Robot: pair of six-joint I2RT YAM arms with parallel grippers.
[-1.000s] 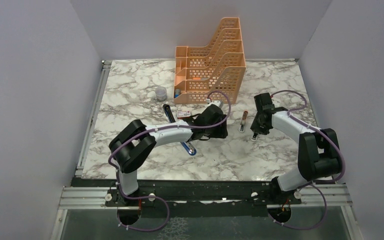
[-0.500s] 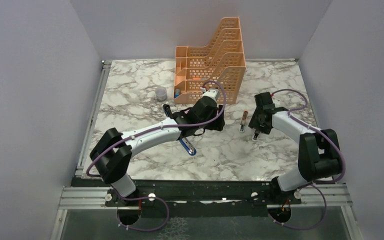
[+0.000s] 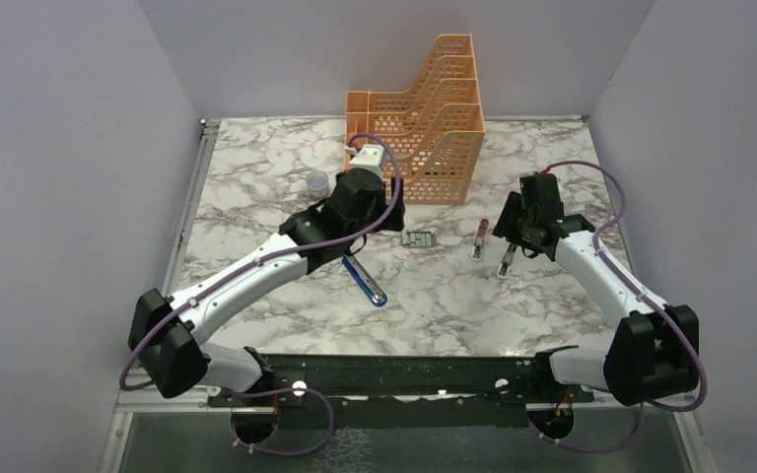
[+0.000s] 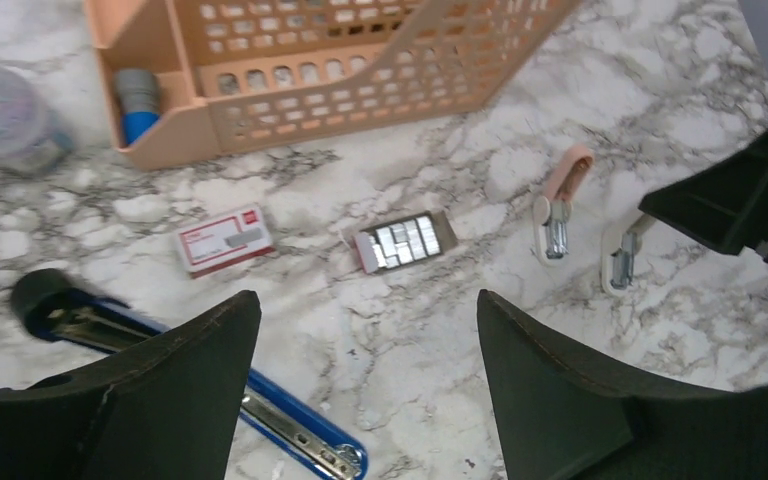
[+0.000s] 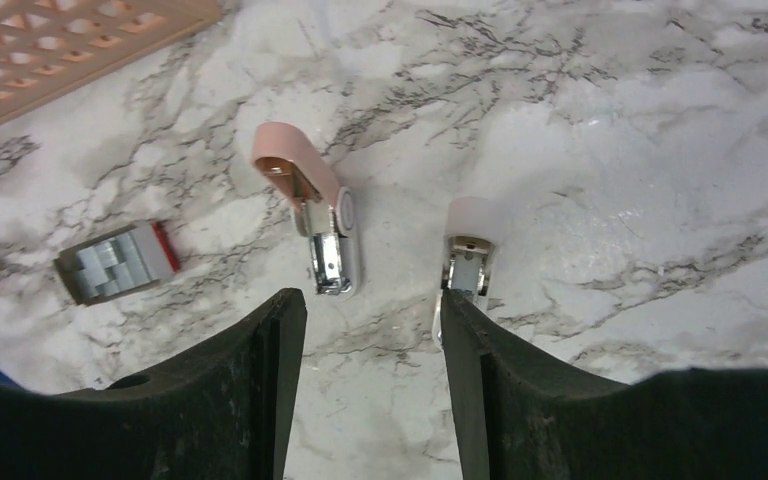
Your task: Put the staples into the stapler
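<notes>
Left wrist: staple box near tray, box seemingly hidden overhead

No writing can be read in any view.
The small red-and-white box on the marble carries a grey panel with some print on its top face, but the letters are too small and blurred to make out.
</notes>
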